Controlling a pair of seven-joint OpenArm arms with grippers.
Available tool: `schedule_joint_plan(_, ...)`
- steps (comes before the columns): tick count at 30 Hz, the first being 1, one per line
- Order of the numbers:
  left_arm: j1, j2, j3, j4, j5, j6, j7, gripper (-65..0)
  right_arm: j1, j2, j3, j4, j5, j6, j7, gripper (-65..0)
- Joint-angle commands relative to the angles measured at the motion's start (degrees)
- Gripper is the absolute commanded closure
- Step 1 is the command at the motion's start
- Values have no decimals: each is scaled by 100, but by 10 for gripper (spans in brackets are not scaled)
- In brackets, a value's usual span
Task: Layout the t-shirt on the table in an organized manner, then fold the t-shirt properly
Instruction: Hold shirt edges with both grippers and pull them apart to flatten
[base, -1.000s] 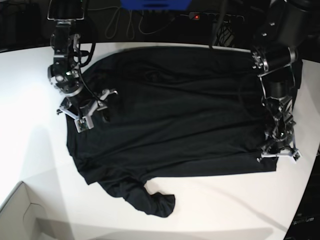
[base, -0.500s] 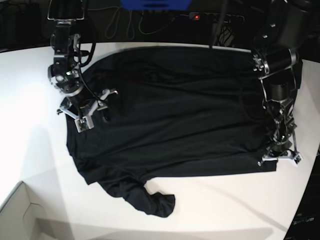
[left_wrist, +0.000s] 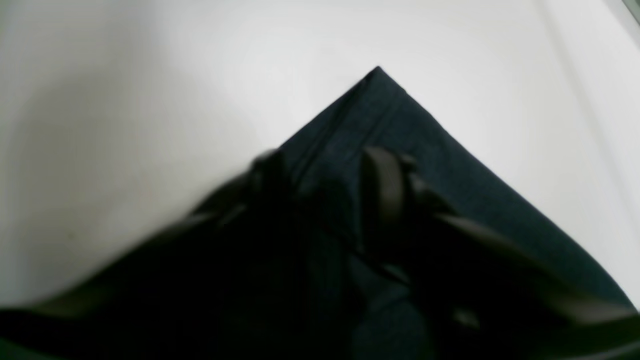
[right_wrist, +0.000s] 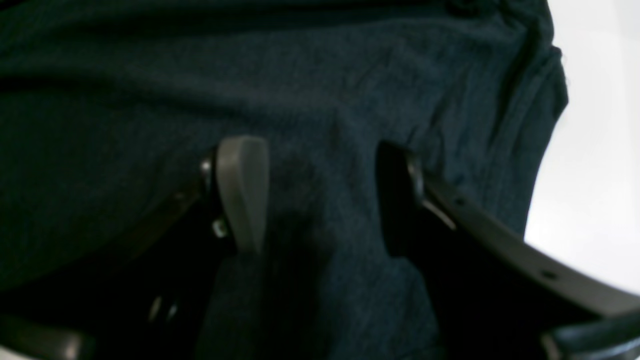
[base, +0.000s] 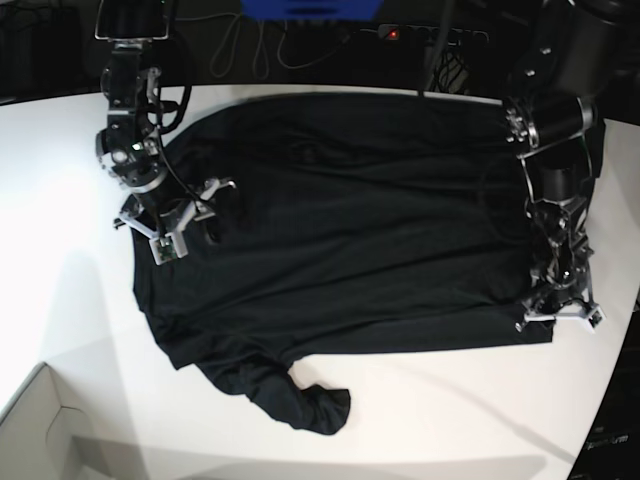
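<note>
A: The thin black cotton t-shirt (base: 340, 220) lies spread across the big white matte table (base: 60, 200), one sleeve bunched at the near edge.

B: The left gripper (base: 560, 315) sits at the hem corner, jaws apart either side of the cloth, pinching nothing as far as I can see.

A: The right gripper (right_wrist: 320, 195)?

B: Fingers wide over the shoulder area, fabric between them, no grip.

A: It looks light and limp; I'd expect it to sag and slide on that smooth top.

B: Best to take hems and seams at the corners, I'd say, where the doubled cloth gives purchase.
</note>
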Motion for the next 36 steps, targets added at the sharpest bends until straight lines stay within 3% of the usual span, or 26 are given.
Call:
schedule_joint_plan(1,-179,-83,-8,97,6,15,-122,-325,73,5,12,89,65,-9,153,-344)
schedule_joint_plan(3,-179,-83,-8,97,6,15,-122,-368,64,5,12,89,65,-9,153,-344)
schedule_joint_plan(11,-170,-83,-8,97,6,6,-122,-352,38,5,12,89,65,-9,153,-344)
schedule_joint_plan(17,-170,-75,18,97,6,-3,-140,-131,29,5,12,89,65,-9,153,-344)
schedule_joint_plan(22,-179,-75,1,97,6,-3,-140,0,29,5,12,89,65,-9,153,-344)
schedule_joint_plan(30,-205,-75,10,133,6,-3,-131,0,47,5,-6,89,65,-9,153,-344)
schedule_joint_plan(36,-223,40,27,1029,6,32,-114,0,47,-3,-6,89,65,-9,153,-344)
